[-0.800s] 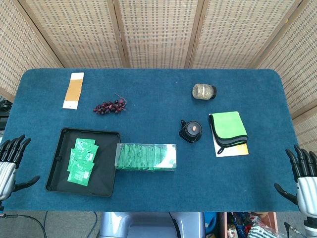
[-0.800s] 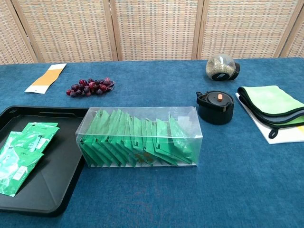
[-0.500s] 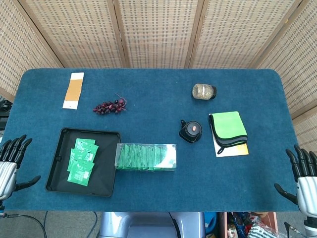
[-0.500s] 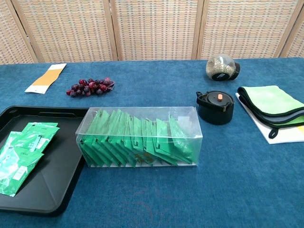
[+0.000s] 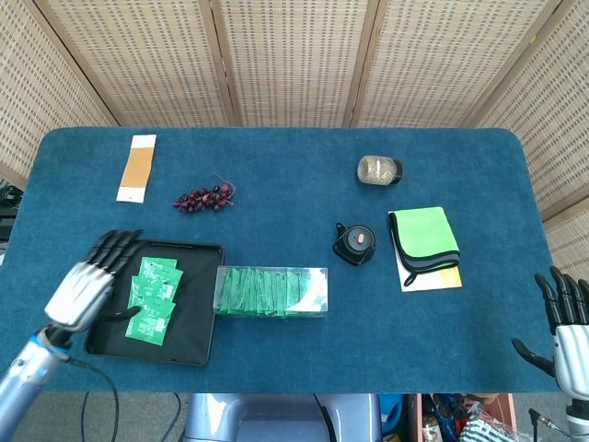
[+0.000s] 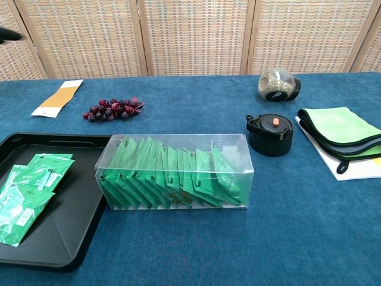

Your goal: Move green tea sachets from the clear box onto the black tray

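- Head view is showing a few sachets [image 5: 152, 296] lying on the black tray [image 5: 198, 343]; many are sitting in the clear box [image 5: 271, 292] beside it.
- Left hand [image 5: 90, 287] is hovering over the tray's left edge, fingers spread, seemingly empty.
- Right hand [image 5: 569, 333] is waiting off the table [image 5: 294, 193], fingers apart, holding nothing.

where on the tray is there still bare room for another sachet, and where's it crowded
The black tray is bare along its right side, next to the clear box, and along its near edge. Its middle is crowded: the green tea sachets overlap there, and the left hand hovers open over the left rim.
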Controlling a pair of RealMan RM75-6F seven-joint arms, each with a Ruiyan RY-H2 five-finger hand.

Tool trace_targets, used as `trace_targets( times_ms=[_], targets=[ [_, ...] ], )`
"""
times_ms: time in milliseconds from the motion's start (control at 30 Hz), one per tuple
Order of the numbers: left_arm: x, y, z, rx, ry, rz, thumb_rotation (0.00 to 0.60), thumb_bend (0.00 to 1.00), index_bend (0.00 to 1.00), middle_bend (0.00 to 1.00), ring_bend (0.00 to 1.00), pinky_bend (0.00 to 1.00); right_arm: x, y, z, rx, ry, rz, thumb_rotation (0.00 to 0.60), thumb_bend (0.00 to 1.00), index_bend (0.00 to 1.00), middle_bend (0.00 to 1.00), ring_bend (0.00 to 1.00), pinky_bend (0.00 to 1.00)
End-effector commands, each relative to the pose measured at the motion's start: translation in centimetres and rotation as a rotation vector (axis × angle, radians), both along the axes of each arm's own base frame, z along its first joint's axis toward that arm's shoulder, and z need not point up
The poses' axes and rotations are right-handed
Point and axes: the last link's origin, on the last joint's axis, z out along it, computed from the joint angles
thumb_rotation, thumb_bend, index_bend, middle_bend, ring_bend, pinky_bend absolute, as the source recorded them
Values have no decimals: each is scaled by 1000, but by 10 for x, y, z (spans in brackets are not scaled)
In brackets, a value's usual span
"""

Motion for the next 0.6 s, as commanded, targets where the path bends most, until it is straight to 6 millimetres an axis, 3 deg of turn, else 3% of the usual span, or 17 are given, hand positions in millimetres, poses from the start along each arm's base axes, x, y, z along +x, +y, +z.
trace_targets(
  times_ms=[33, 300, 600],
  targets=[
    [49, 31, -26, -107, 37, -142, 600, 74, 0, 0, 0, 0, -3, -4, 0, -1, 4, -18, 600, 0, 0, 0, 0, 0],
    [84, 51, -70, -208, 115, -182, 600, 75, 0, 0, 0, 0, -10, -8, -1, -1, 9, -62, 600, 0, 0, 0, 0, 0],
    [101, 56, -105, -277, 124, -180, 600, 75, 0, 0, 0, 0, -16, -12, -2, 7, 6, -88, 600, 0, 0, 0, 0, 0]
  ],
)
